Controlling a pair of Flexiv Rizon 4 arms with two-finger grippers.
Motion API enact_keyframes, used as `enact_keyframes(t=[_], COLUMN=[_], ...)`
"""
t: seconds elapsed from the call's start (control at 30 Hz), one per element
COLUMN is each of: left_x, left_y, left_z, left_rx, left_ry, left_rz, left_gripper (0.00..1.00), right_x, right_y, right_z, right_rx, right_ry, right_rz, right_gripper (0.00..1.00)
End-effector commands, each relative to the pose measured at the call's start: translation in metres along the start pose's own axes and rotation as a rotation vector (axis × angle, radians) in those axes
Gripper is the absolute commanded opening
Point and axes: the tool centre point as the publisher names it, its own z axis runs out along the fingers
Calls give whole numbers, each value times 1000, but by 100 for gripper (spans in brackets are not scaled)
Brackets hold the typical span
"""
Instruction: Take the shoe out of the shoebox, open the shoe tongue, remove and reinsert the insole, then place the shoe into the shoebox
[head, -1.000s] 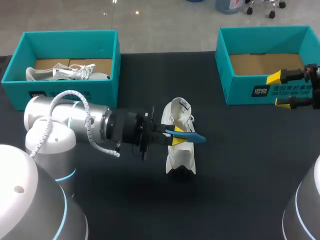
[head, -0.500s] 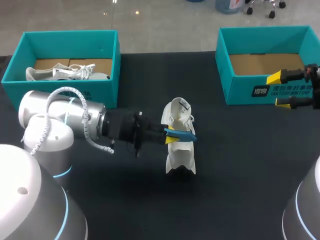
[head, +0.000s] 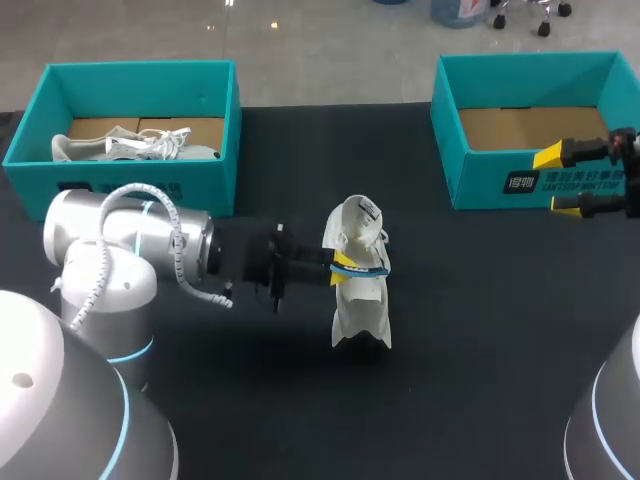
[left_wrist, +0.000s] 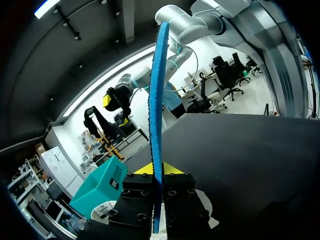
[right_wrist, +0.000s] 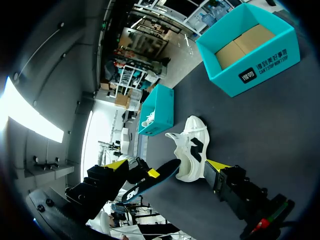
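A white shoe (head: 360, 300) sits near the middle of a dark table (head: 480, 360), well apart from both boxes and with bare tabletop on every side. Its long axis runs from the near edge to the far edge; the open collar end seems to face the near side and the toe the far side. A blue insole (head: 368, 268) lies across the shoe's middle, pinched on edge between the closed fingers of the left gripper (left_wrist: 153, 169), whose arm comes in from the left. A teal box (head: 135, 68) at the far left holds another pale shoe (head: 135, 146). A second teal box (head: 530, 60) stands at the far right. The right gripper (head: 555, 182) hangs before its near wall, fingers spread wide and holding nothing.
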Motion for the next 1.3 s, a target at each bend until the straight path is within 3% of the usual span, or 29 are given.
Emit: enact_keyframes(t=[0.03,0.33,0.73,1.3], left_x=[-1,-1,1,10], left_y=[-3,-3,14,33], left_z=[7,7,31,28], left_rx=[-13,-13,1,-18], left_ry=[7,7,4,-9], left_rz=[1,1,-31,-88], left_gripper=[0,0,0,0], right_x=[0,0,0,0], right_y=[-1,-1,-1,-1], right_z=[0,0,0,0], right_rx=[1,1,1,1], right_ry=[-3,-3,-3,-3], right_rz=[1,1,1,1], right_gripper=[100,100,100,100])
